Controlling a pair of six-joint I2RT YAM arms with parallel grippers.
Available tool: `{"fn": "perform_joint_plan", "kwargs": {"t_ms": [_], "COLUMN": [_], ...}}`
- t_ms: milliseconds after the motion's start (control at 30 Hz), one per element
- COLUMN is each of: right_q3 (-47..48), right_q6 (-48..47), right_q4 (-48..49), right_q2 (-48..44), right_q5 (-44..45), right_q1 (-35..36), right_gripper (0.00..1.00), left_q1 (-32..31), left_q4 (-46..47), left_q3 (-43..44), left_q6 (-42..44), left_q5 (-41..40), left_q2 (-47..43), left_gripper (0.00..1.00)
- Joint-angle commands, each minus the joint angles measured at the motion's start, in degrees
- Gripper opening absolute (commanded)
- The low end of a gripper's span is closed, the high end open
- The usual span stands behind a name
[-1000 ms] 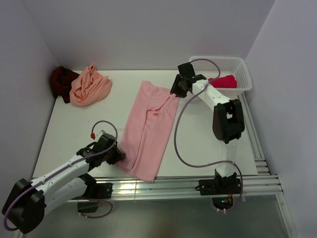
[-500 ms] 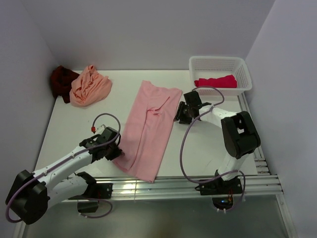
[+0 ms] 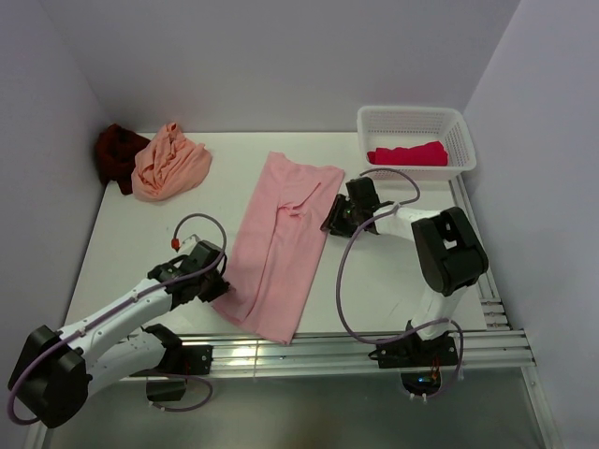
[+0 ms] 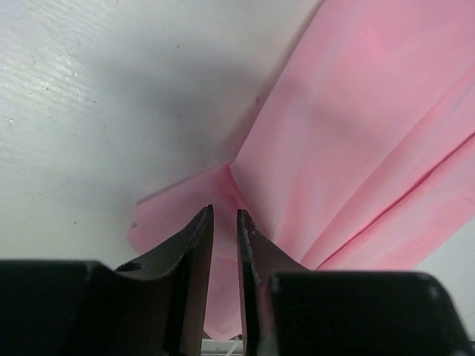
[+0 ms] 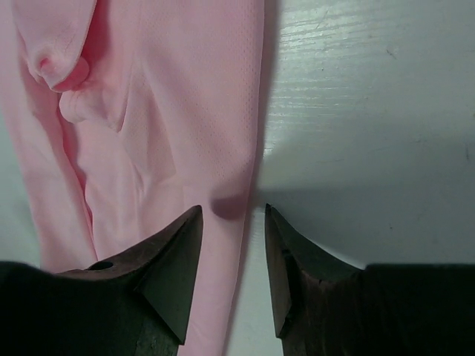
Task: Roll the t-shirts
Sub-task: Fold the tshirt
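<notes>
Top view: we find the light pink t-shirt [image 3: 281, 243] laid flat on the table [image 3: 131, 234] as a long folded strip, apparently for rolling.

Left wrist: the left gripper [image 4: 224, 211] stands a slit apart over the shirt's soft near corner.

Right wrist: the right gripper [image 5: 234, 209] gapes astride the smooth knit edge, with nothing clamped.

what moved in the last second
The right pincer drew back from the far corner of the light pink t-shirt to its right edge. The left pincer shifted slightly at the near left edge. Nothing visibly grasped or released. The shirt, the other t-shirts and the basket stayed put.
</notes>
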Motion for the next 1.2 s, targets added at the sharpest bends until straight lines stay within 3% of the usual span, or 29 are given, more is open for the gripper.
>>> {"fn": "perform_joint_plan", "kwargs": {"t_ms": [0, 133, 400, 633, 733, 833, 900, 1000, 1033, 1067, 1167], "right_q3": [0.77, 3.67, 9.90, 22.47, 29.58, 36.97, 39.87, 37.79, 36.47, 34.89, 26.46], "right_q6": [1.93, 2.63, 2.55, 0.44, 0.00, -0.53, -1.84, -3.43, -3.78, -4.48, -5.45], "right_q4": [2.76, 0.75, -2.16, -9.35, -12.86, -15.77, -16.92, -17.27, -17.19, -16.84, -15.61], "right_q2": [1.88, 4.95, 8.29, 14.62, 19.27, 23.76, 24.03, 19.75, 17.98, 16.05, 7.62], "right_q5": [-0.08, 1.32, 3.43, 3.08, 1.15, -0.87, -1.74, -2.19, -2.02, -2.01, -1.23], "right_q1": [0.51, 0.52, -0.10, -2.55, -4.48, -5.55, -5.90, -5.90, -5.81, -5.81, -5.64], "right_gripper": [0.46, 0.39, 0.07, 0.05, 0.08, 0.20, 0.33, 0.52, 0.53, 0.66, 0.66], "left_q1": [-0.33, -0.33, -0.33, -0.24, -0.33, -0.33, -0.24, -0.33, -0.24, -0.24, -0.24], "left_q4": [1.54, 3.73, 3.74, 5.67, 6.63, 8.04, 8.05, 6.91, 6.82, 6.64, 7.25], "left_q3": [-0.91, -3.02, -2.77, 1.54, 2.95, 3.66, 3.92, 3.48, 3.22, 2.87, 1.55], "left_q6": [1.31, 0.87, 0.51, 2.53, 3.33, 4.03, 4.12, 3.77, 3.68, 3.59, 3.15], "left_q5": [0.15, 0.15, -2.31, -2.05, -1.18, -0.21, 0.67, 0.76, 0.76, 0.76, 1.73], "left_q2": [0.48, 0.92, -1.45, 5.13, 7.86, 9.01, 8.75, 6.64, 5.85, 4.19, 1.98], "left_gripper": [0.24, 0.22, 0.22, 0.21, 0.23, 0.25, 0.27, 0.28, 0.29, 0.29, 0.33]}}
